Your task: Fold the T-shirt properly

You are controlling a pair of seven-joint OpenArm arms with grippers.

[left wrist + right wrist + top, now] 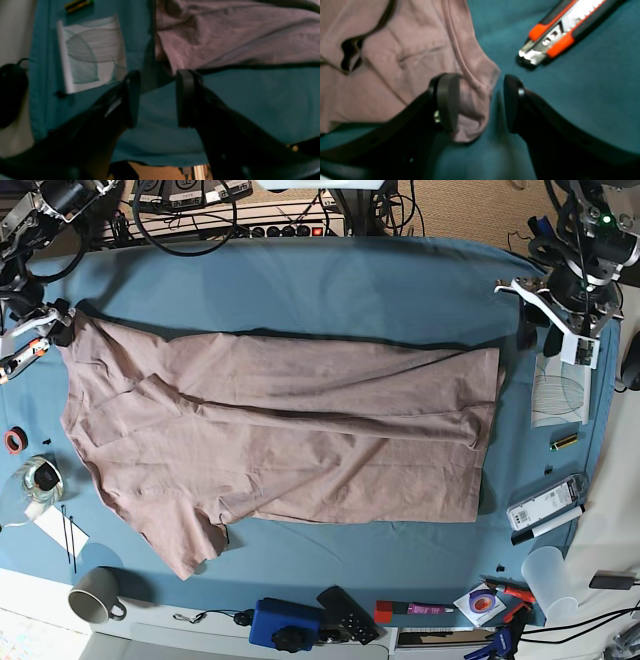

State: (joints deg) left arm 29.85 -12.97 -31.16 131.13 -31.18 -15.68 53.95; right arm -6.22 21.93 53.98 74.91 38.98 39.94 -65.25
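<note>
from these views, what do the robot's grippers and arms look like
Both are two-finger grippers with black, rounded, paddle-like pads on thick dark fingers. The left gripper shows a small pale patch on one finger; the right gripper has small silver screws by its pads. In the base view the arms are black and white with loose black cables.

You will find no text, brand, number or sign that can be read in any of the three views. The white card point(93, 53) near the tabletop's point(330, 285) right edge carries only a grey-green leaf pattern, no words. The small white box point(544, 504) farther along that right edge has dark marks on its face, too small for you to make out. The little square packet point(480, 604) at the front right corner shows a round coloured design, and any print on it is unreadable.
</note>
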